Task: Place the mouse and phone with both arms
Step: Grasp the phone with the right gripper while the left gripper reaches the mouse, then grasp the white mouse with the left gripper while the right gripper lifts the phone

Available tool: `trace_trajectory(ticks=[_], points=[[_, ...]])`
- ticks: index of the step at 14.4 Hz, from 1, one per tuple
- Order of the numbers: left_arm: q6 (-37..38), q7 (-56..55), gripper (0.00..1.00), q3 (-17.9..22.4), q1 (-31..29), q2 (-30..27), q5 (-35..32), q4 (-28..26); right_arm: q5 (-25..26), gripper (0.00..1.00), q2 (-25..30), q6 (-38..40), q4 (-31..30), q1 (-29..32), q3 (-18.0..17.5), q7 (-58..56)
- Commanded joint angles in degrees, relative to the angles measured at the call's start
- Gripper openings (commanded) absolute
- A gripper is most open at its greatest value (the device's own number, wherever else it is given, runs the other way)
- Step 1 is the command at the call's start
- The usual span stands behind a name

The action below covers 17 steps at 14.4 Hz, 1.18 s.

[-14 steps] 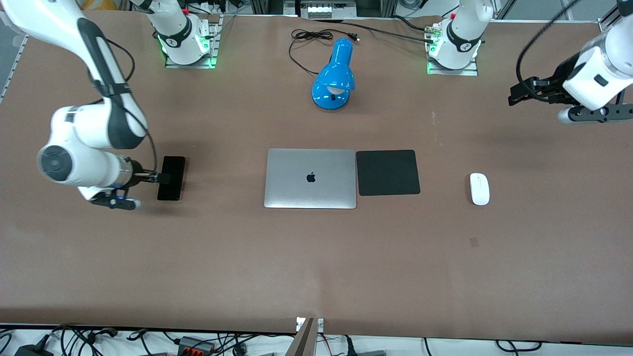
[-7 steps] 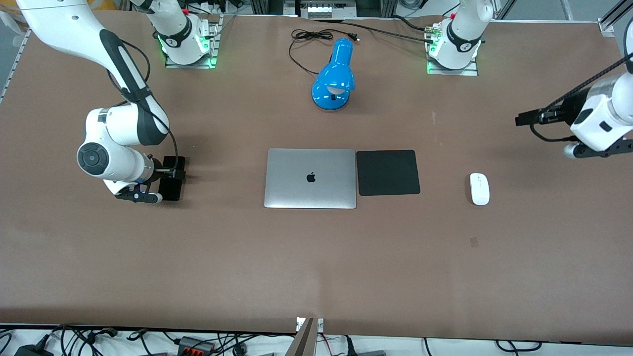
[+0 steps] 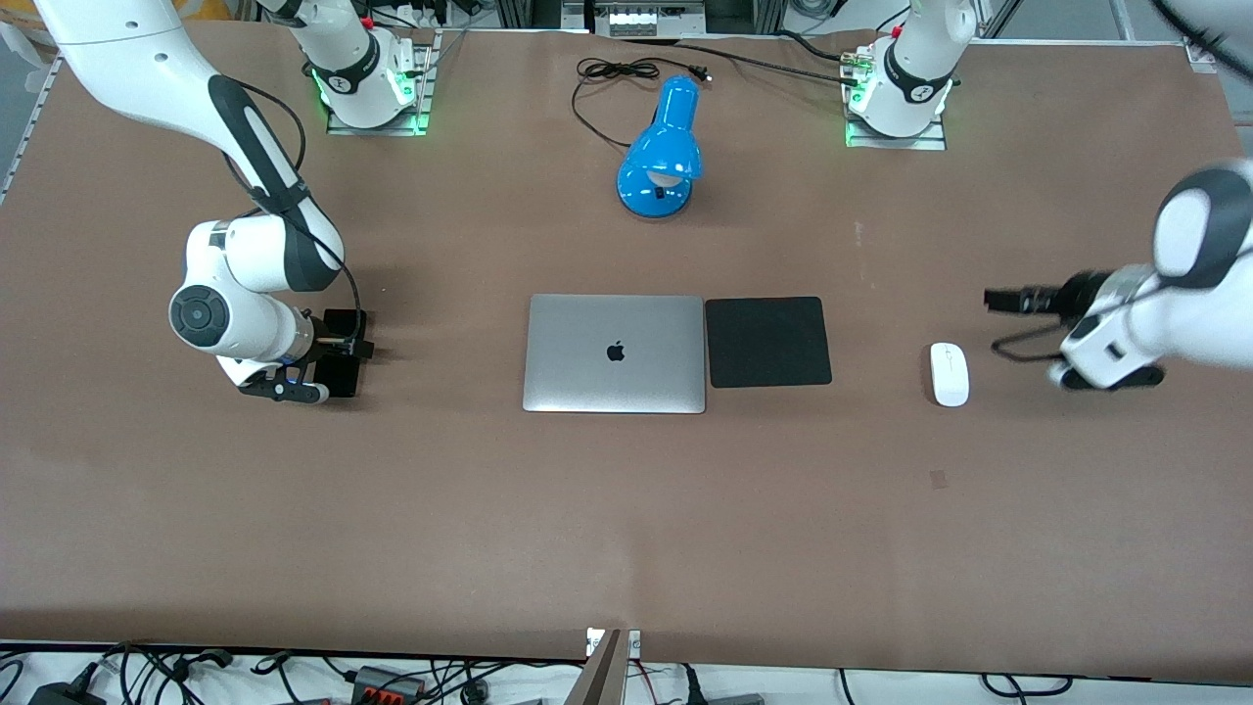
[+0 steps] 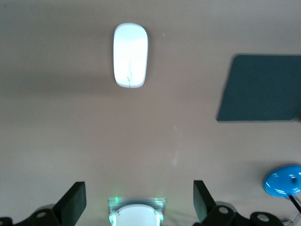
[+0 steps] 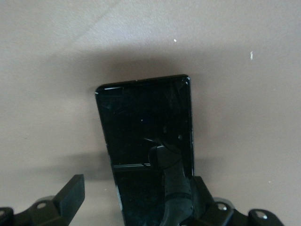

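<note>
The white mouse (image 3: 949, 374) lies on the table toward the left arm's end, beside the black mouse pad (image 3: 767, 341). It also shows in the left wrist view (image 4: 130, 55). My left gripper (image 3: 998, 299) hangs open and empty over the table beside the mouse; in its wrist view (image 4: 136, 205) the mouse is well clear of the fingers. The black phone (image 3: 345, 319) lies flat toward the right arm's end. My right gripper (image 3: 350, 345) is low over it and open. In the right wrist view (image 5: 136, 197) the phone (image 5: 146, 122) lies between the fingers, close against one.
A closed silver laptop (image 3: 614, 352) lies mid-table, touching the mouse pad. A blue desk lamp (image 3: 661, 152) and its black cable (image 3: 607, 73) lie farther from the front camera, between the arm bases. The pad (image 4: 261, 88) and lamp (image 4: 283, 179) show in the left wrist view.
My left arm swung down from high at the table's end but is still well above the table, short of the mouse. My right arm shifted toward the laptop and settled lower over the phone.
</note>
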<state>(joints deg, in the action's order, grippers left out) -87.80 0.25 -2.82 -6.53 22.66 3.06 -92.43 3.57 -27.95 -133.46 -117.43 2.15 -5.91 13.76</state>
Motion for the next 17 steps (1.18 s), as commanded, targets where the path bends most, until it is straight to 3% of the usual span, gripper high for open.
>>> trace_trajectory(ticks=[1,3,9,12,17], points=[[-12.9,4.6,1.0,-0.3,-0.8,0.5,-2.0,-7.6,1.0,1.0,0.2,-2.1,-1.4,0.7,-0.2,0.8],[-21.5,7.1,1.0,-0.3,-0.8,0.1,-2.0,-12.4,1.0,1.0,0.0,-2.2,-1.5,0.7,-0.2,0.8],[-42.3,11.4,1.0,-0.3,-1.0,1.9,-2.0,-20.1,1.0,1.0,-0.6,-2.7,-1.5,0.8,-0.1,0.8],[-47.0,12.2,1.0,-0.3,-0.9,4.5,-2.0,-20.4,1.0,1.0,-0.6,-4.8,-2.7,1.5,-0.1,0.4],[-47.3,13.0,1.0,-0.8,-0.6,6.2,-2.0,-21.6,1.0,1.0,-1.1,-5.5,-3.1,1.7,-0.1,0.3]])
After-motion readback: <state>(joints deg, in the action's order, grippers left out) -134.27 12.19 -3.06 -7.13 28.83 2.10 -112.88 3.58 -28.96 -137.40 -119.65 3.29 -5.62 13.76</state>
